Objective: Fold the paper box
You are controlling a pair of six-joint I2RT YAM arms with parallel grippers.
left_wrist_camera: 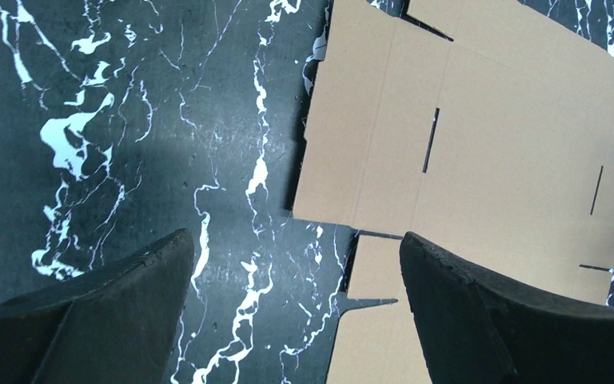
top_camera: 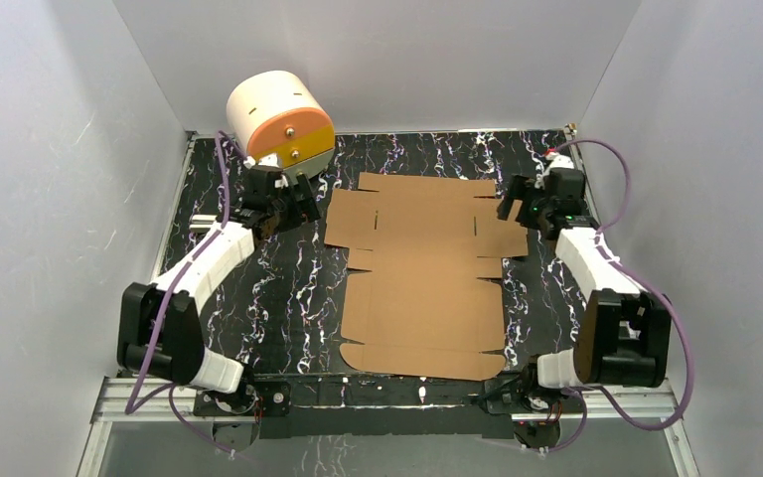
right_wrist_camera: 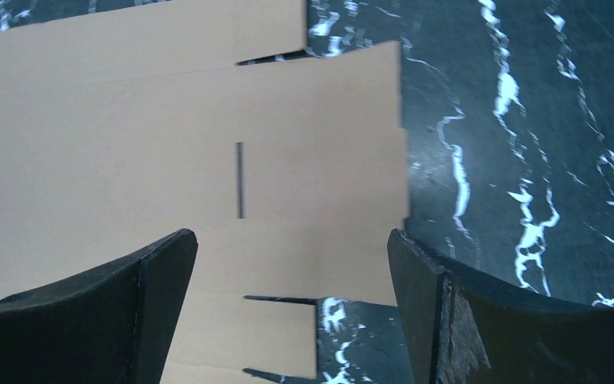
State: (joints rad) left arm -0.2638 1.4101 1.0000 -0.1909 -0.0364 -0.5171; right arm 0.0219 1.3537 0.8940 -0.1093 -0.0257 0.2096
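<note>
The paper box [top_camera: 422, 278], a flat die-cut sheet of plain matte brown cardboard with notched flaps and thin slits, lies unfolded in the middle of the glossy black, white-veined counter [top_camera: 288, 298]. The left jaws are spread wide and straddle the sheet's far left edge. The right jaws, equally spread, straddle its far right edge. Both hold nothing. A smooth cream cylindrical cabinet [top_camera: 278, 119] stands beyond the left jaws.

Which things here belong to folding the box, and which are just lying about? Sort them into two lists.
Belongs to the job:
paper box, a flat, unfolded cardboard sheet
left claw, open at the sheet's left edge
right claw, open at its right edge

Just lying about:
cream cylindrical cabinet with orange and yellow drawers, at the far left of the table
</note>
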